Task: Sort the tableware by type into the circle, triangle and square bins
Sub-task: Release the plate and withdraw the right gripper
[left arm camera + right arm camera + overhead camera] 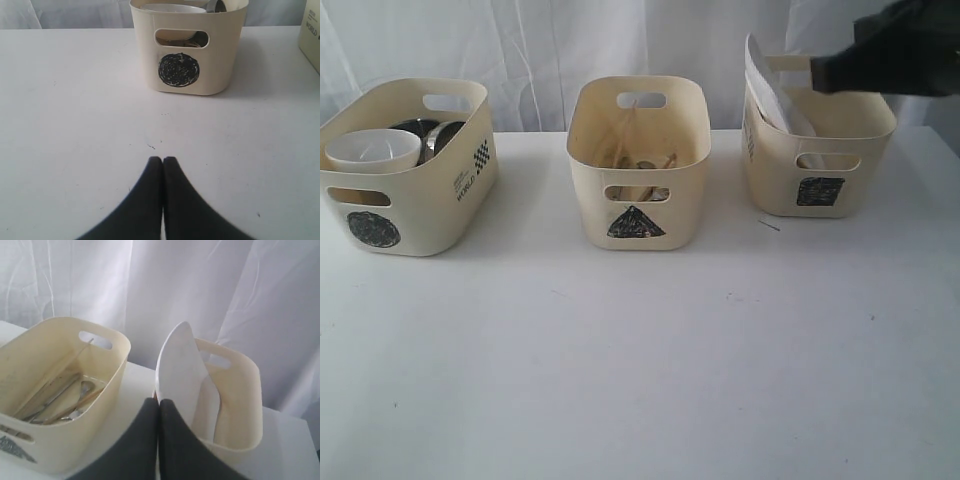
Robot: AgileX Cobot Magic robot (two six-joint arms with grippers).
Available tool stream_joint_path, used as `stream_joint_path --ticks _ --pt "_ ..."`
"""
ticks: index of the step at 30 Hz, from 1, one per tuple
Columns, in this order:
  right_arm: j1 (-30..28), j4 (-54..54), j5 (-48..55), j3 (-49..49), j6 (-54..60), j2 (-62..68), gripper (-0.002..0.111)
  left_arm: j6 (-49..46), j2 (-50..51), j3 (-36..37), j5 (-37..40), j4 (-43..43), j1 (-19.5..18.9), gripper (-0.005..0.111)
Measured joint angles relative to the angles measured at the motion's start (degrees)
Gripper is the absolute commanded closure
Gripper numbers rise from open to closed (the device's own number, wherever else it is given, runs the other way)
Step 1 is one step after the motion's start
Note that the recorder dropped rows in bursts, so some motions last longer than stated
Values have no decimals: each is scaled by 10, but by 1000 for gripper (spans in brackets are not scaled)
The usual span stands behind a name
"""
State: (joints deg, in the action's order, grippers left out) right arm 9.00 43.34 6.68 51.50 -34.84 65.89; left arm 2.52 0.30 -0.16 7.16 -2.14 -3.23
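Observation:
The large white square plate stands on edge in the square bin. My right gripper is shut above that bin's rim, just beside the plate, with nothing seen between its fingers. The triangle bin holds wooden chopsticks and a steel spoon with other cutlery. In the circle bin sit the white bowl and steel mugs. My left gripper is shut and empty over bare table, facing the circle bin.
The three bins stand in a row along the back of the white table. A white curtain hangs close behind them. The left arm is outside the exterior view.

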Motion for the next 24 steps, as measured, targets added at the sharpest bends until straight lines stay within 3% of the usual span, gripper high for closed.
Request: stream_joint_path --ticks 11,24 --pt "0 -33 0 -219 -1 -231 108 0 0 0 0 0 0 107" --pt "0 -36 10 -247 5 -316 108 0 0 0 0 0 0 107"
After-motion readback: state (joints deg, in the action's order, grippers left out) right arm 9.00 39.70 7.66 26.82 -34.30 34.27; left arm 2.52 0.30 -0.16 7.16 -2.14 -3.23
